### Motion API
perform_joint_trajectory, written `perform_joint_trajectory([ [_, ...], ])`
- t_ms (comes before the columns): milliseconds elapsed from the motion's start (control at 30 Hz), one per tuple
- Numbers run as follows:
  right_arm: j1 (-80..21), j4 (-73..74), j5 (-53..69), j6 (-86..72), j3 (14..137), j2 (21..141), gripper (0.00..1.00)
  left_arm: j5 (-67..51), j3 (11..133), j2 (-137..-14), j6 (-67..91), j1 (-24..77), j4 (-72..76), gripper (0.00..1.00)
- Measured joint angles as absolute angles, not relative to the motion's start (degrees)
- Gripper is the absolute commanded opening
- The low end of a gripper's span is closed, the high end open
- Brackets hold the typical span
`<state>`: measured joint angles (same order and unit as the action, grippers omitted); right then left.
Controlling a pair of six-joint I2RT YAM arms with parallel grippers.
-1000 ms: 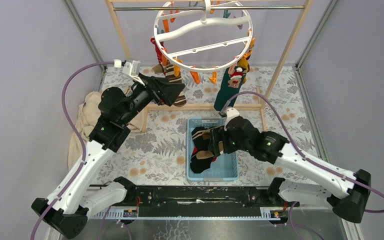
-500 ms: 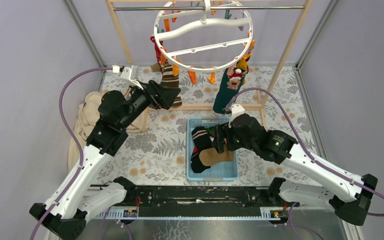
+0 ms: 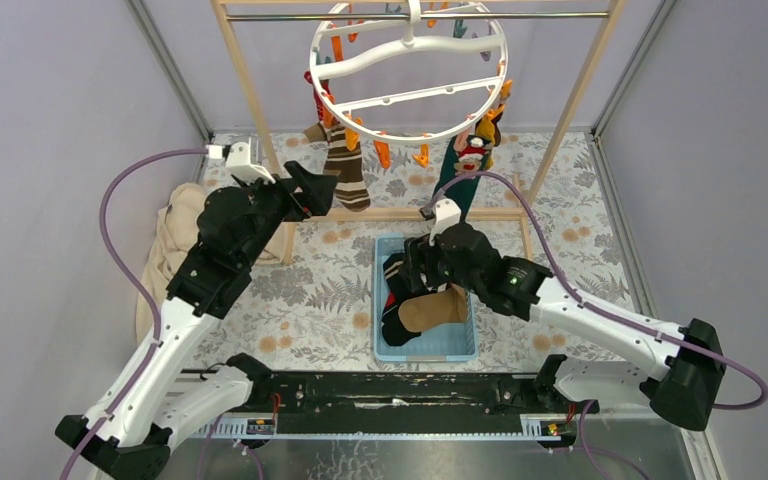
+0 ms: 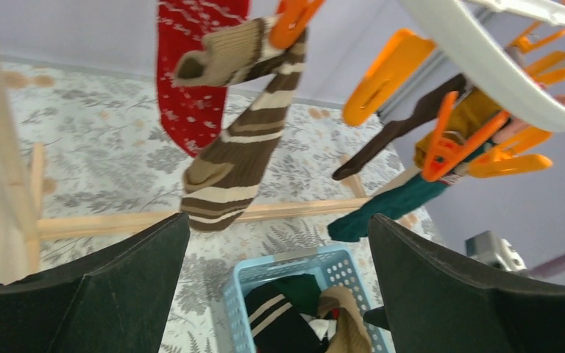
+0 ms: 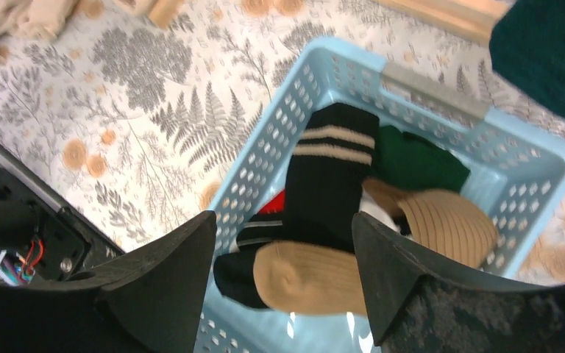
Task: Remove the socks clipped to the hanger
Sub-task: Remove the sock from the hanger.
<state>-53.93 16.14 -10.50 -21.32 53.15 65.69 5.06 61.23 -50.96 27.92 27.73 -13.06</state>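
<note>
Socks are split between two places right now, and that gives the score. Directly below the round white plastic hanger (image 3: 407,97), on the side nearer the arms, sits the light-blue perforated basket (image 3: 375,300). It already holds a small pile: a black sock with tan stripes and a tan toe (image 5: 331,184), a dark green one (image 5: 412,158) and a tan ribbed one (image 5: 441,224). A sliver of red shows underneath.

Up on the hanger, plenty is left. At its left rim the brown-and-cream striped sock (image 4: 232,158) dangles from an orange clip, with the red patterned sock (image 4: 191,95) right behind it. At its right rim hang the long teal-green sock (image 3: 457,175), a mustard sock (image 4: 463,118) and a thin dark brown one (image 4: 404,132). That makes five I can pick out. There may be more on the hanger's far side, where clips and fabric overlap too much to count.

The left gripper (image 4: 277,218) is below the hanger's left rim, fingers spread wide and holding nothing — the striped sock hangs straight ahead between them but is not touched. The right gripper (image 5: 283,220) is low beneath the hanger, right over the basket, its fingers also apart and bare.

My read: the job is partway through, perhaps somewhere around the middle. The striped sock looks like the next one to come off, with the right-rim cluster after it.
</note>
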Motion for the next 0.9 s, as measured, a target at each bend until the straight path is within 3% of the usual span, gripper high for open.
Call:
perform_joint_trajectory([
  [367,-53.93,-16.62,-10.39,-17.15,44.73,78.98,0.82,17.06,60.38,-46.54,29.54,27.73,-20.97,0.99],
  [900,-53.41,-47.29,-13.52,-8.73,50.09,99.77,0.89,19.11,60.25,-45.30,29.98,27.64,-25.87,0.99],
])
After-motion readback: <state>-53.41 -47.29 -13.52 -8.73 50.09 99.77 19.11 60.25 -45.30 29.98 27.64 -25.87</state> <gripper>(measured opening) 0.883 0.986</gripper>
